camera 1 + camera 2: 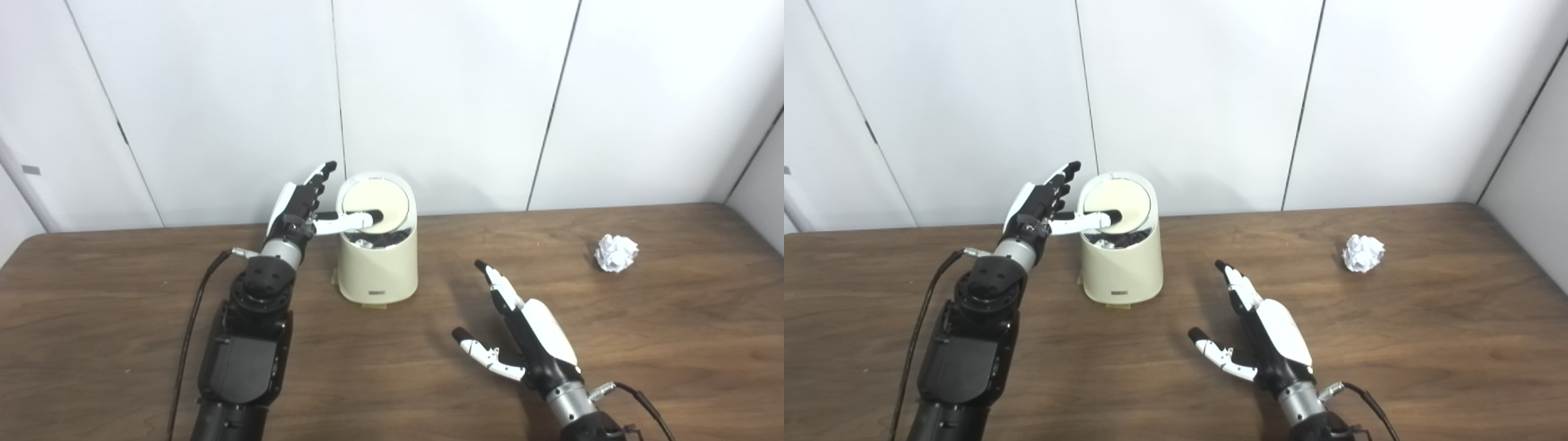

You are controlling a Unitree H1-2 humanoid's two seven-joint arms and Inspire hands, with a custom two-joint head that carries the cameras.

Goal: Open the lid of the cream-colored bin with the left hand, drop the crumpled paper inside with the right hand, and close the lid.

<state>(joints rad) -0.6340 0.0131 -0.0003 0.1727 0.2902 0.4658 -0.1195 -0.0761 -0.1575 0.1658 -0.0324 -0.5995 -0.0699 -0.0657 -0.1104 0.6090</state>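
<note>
At the left of centre in the frame the left hand (pixel 300 205) stands beside the cream-colored bin (pixel 378 263), its fingers (pixel 320 174) spread and pointing up toward the wall while its thumb (pixel 349 222) reaches sideways across the bin's mouth, the tip lying at the lower edge of the round lid (pixel 375 205); the lid is tilted back, and a dark gap shows beneath it with something pale and crinkled inside, so the opening step looks under way, though I cannot tell how firmly the thumb bears on the lid; the hand grips nothing, only props. Lower, right of centre, the right hand (pixel 527 334) hovers just over the wooden table (pixel 122 318) with fingers wide apart and holding nothing; it is well apart from the crumpled paper (pixel 616 252), which lies alone on the table toward the right edge of the frame, above and to the right of that hand. Judged from this, the next move calls for the lid to be kept up or tipped further, while the right hand travels up and right to the paper, closes on it, and carries it back leftward over the opening.
</note>
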